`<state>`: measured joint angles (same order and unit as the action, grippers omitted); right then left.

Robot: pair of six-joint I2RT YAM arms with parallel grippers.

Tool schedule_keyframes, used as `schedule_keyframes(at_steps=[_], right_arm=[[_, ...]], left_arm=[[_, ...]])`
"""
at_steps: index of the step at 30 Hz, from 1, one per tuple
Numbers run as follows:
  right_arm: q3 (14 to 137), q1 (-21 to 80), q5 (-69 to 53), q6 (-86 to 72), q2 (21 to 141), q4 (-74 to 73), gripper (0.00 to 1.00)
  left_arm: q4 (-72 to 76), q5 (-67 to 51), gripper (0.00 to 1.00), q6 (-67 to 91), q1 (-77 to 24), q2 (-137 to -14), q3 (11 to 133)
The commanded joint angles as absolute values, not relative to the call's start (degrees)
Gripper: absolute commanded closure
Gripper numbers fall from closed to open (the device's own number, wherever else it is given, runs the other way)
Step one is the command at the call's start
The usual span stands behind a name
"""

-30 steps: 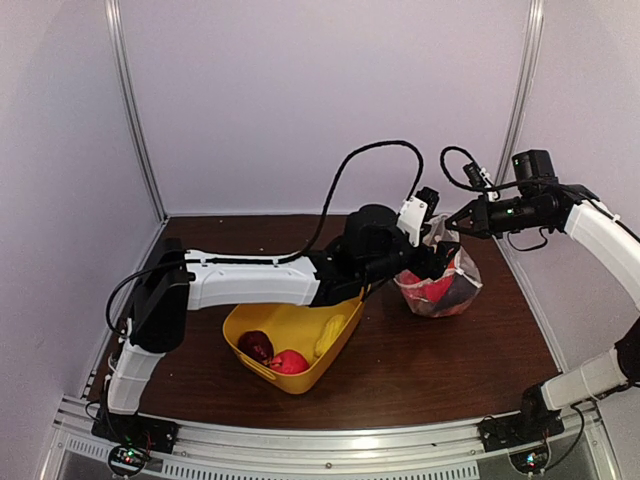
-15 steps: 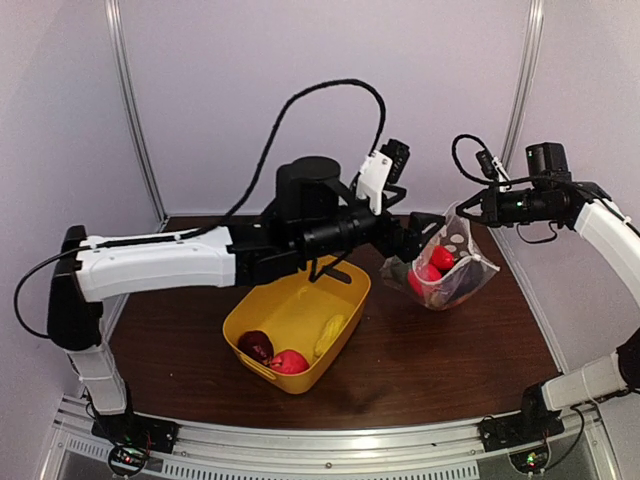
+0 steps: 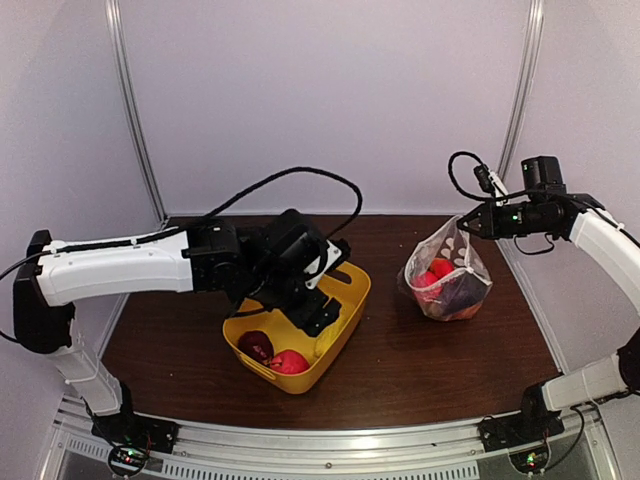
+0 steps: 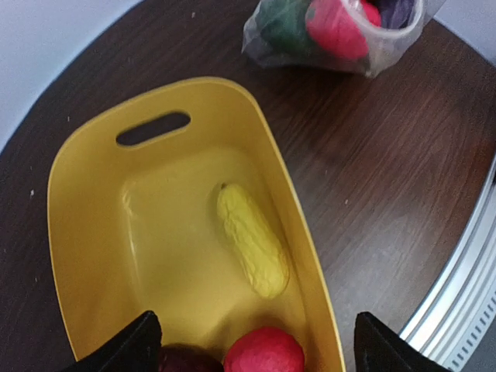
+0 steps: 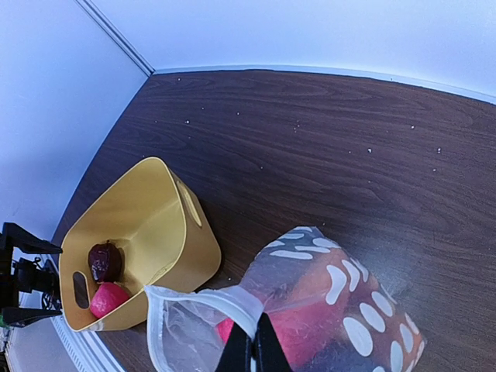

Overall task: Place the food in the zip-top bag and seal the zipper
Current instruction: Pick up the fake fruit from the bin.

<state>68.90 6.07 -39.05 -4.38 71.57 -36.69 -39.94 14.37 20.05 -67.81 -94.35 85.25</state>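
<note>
The polka-dot zip-top bag [image 3: 446,272] stands on the table at the right with red, green and dark purple food inside. My right gripper [image 3: 466,221] is shut on its mouth edge, pinching the zipper strip [image 5: 232,298], and holds it up. My left gripper [image 3: 318,318] is open and empty, hovering over the yellow tub [image 3: 345,290]. In the left wrist view the fingertips [image 4: 143,347] straddle a yellow piece [image 4: 252,240], a red piece [image 4: 265,351] and a dark purple piece [image 4: 184,361] in the tub. The bag also shows in the left wrist view [image 4: 341,35].
The yellow tub [image 5: 167,232] sits left of the bag on the dark wooden table [image 3: 430,360]. White walls and metal posts [image 3: 135,110] close in the back and sides. A metal rail [image 3: 320,455] runs along the near edge.
My left arm has pulled back from the bag's mouth and swung down to the left over the yellow tub. The right gripper keeps hold of the bag, which has settled lower.
</note>
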Motion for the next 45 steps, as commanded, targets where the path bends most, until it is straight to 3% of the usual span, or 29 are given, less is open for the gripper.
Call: schedule_keyframes(at_steps=[1,10,17,21,27,29,36,45], right_arm=[[68.37,5.84,-38.92,-3.94,70.18,-33.31,1.00],[66.31,5.88,-38.38,-3.45,68.91,-32.88,1.00],[65.32,5.88,-38.06,-3.16,68.54,-32.89,1.00],[65.78,5.88,-38.21,-3.24,68.73,-33.12,1.00],[65.24,5.81,-37.64,-2.86,68.21,-33.29,1.00],[65.06,5.86,-37.51,-2.92,68.25,-33.06,1.00],[65.28,5.80,-37.59,-3.00,68.63,-33.06,1.00],[65.26,5.89,-36.94,-2.86,68.04,-33.14,1.00]], left_arm=[[-52.20,13.85,0.16,26.90,-67.25,-93.72,83.19],[-56.12,7.32,0.25,28.52,-64.31,-98.49,80.62],[-54.10,0.61,0.15,24.72,-64.13,-103.19,80.68],[-54.69,-2.57,0.15,24.73,-63.00,-106.87,80.48],[-58.56,1.75,0.16,24.65,-62.93,-110.72,81.22],[-59.46,3.30,0.18,24.61,-62.92,-111.59,81.05],[-60.82,5.30,0.45,23.60,-62.93,-112.09,85.71],[-59.33,8.00,0.50,20.49,-61.44,-111.01,100.35]])
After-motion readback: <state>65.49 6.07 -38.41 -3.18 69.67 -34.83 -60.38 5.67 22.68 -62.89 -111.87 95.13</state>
